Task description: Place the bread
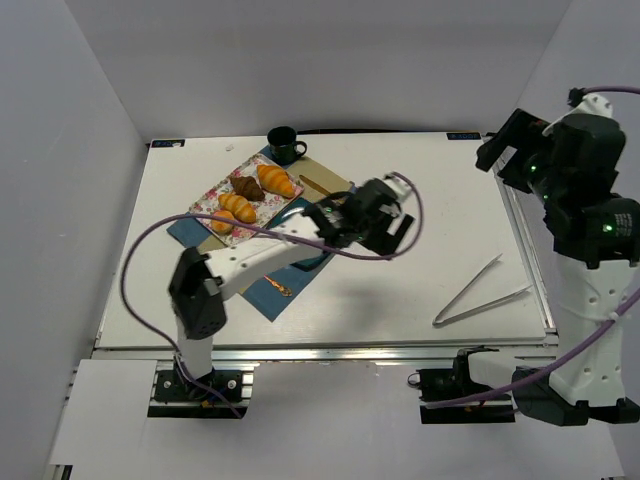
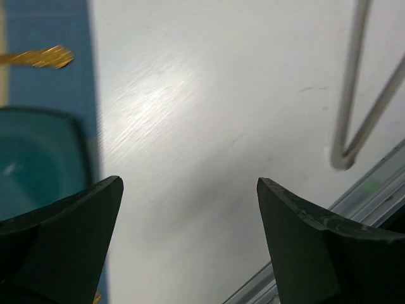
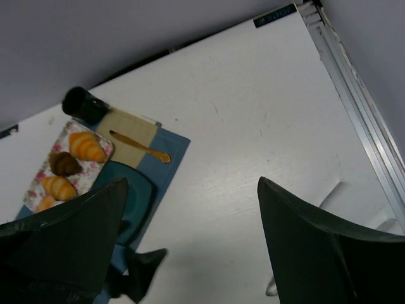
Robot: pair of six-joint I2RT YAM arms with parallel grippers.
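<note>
Several croissants [image 1: 237,207] and one brown pastry [image 1: 247,187] lie on a floral tray [image 1: 212,198] at the back left. They also show in the right wrist view [image 3: 87,145]. A teal plate [image 2: 31,161] sits on a blue placemat [image 1: 268,297], mostly hidden under my left arm in the top view. My left gripper [image 1: 398,232] is open and empty over bare table right of the plate, as the left wrist view [image 2: 190,180] shows. My right gripper [image 1: 502,150] is open and empty, raised high at the right; in the right wrist view [image 3: 190,180] it looks down on the table.
A dark green cup [image 1: 285,145] stands behind the tray. A gold knife [image 3: 139,145] lies on a tan napkin [image 3: 130,126]. Metal tongs [image 1: 480,292] lie at the front right, also in the left wrist view [image 2: 354,95]. The table's right edge rail [image 3: 361,120] is close.
</note>
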